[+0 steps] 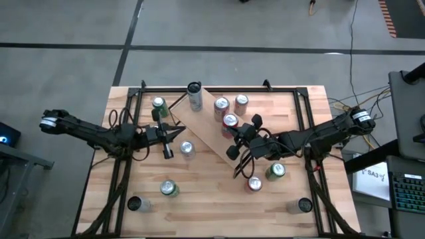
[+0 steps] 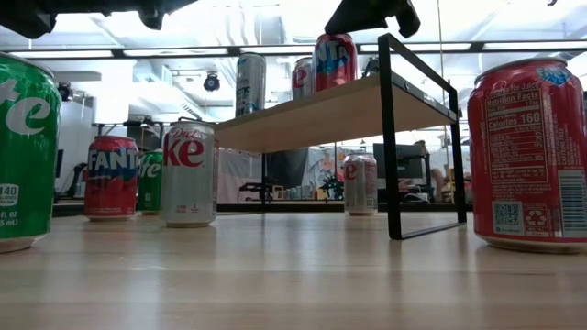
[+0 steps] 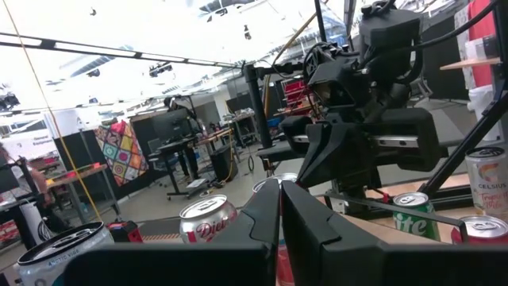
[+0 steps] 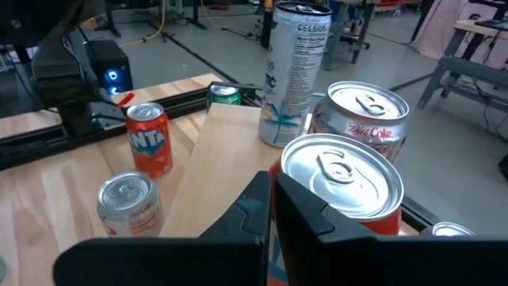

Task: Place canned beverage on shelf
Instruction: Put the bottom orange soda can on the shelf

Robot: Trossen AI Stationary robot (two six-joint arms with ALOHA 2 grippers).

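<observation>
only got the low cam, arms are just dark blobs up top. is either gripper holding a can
Observer: No. The wrist views show the left gripper and the right gripper each shut, with nothing between the fingers.
Operator: where's the right one then
Observer: From above, it's at the shelf, at the end away from the tall Celsius can. It points at a red can just in front of it.
Operator: and the left
Observer: It's over the table beside the shelf, with a Diet Coke can close by.
</observation>
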